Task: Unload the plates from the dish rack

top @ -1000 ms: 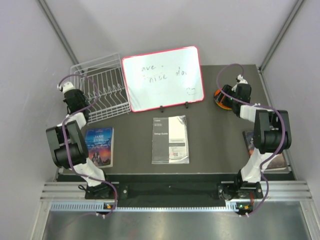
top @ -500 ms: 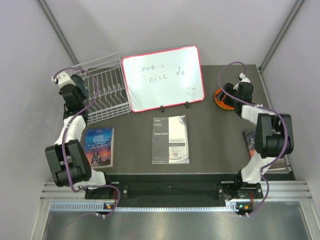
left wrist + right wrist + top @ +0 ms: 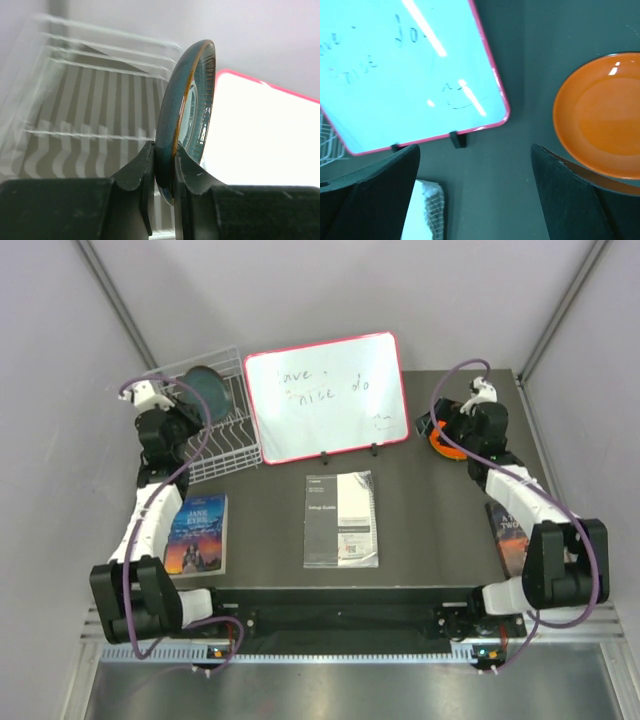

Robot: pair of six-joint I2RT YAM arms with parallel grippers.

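Note:
My left gripper (image 3: 190, 405) is shut on the rim of a dark teal plate (image 3: 206, 388) and holds it upright above the white wire dish rack (image 3: 215, 445) at the back left. In the left wrist view the teal plate (image 3: 187, 107) stands on edge between my fingers (image 3: 145, 170), with the blurred rack (image 3: 95, 105) behind. An orange plate (image 3: 440, 438) lies flat on the table at the back right. My right gripper (image 3: 432, 425) is open and empty above the table, just left of the orange plate (image 3: 600, 115).
A red-framed whiteboard (image 3: 327, 395) stands between the rack and the orange plate. A white manual (image 3: 341, 518) lies mid-table. A Jane Eyre book (image 3: 197, 533) lies front left, another book (image 3: 510, 530) at the right edge under the right arm.
My left gripper has risen from the rack with the teal plate in it and moved right. My right gripper has risen by the orange plate.

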